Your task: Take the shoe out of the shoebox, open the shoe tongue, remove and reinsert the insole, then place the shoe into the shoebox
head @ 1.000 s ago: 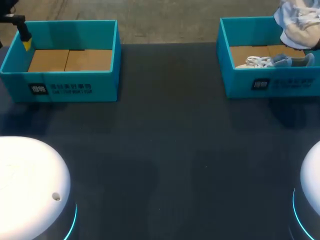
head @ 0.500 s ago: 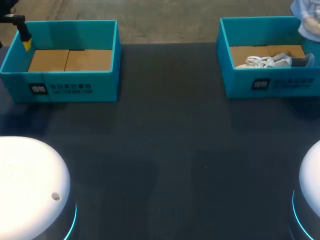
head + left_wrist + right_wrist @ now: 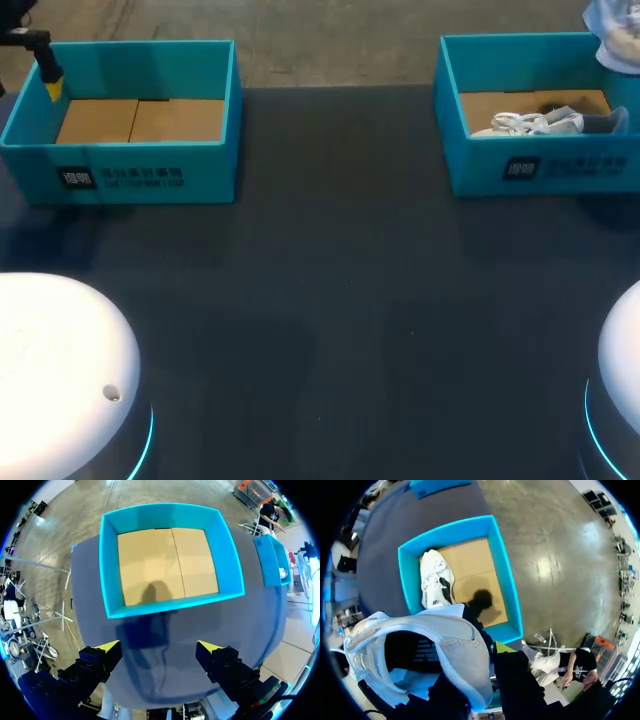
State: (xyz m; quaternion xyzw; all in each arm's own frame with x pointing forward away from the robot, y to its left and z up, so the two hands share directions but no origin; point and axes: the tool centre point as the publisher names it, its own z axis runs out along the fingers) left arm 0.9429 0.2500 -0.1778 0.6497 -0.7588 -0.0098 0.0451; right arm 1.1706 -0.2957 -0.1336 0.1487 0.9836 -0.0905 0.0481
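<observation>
Since a second ago the lifted shoe [image 3: 455,645] has moved sideways to the right from just over the right shoebox [image 3: 520,170] until only a pale edge of it shows at the table's far right corner, and it has barely shifted in the last half second. The right gripper [image 3: 477,655] pinches this shoe by the rim of its opening. Most of the fingers are covered by the upper, and one yellow tip peeks out beside the heel. The shoe hangs in the air above the right shoebox, its dark inside facing the wrist camera. Down in that teal box, on the cardboard floor and close along one wall, lies a second shoe [image 3: 530,124], white with loose laces. The left shoebox [image 3: 140,175] stands at the far left corner of the dark table [image 3: 340,300], holding only its brown cardboard floor. The left gripper [image 3: 159,647] hangs high by this box with its fingers spread wide and nothing between them. Its shadow falls on the box floor and near wall.
</observation>
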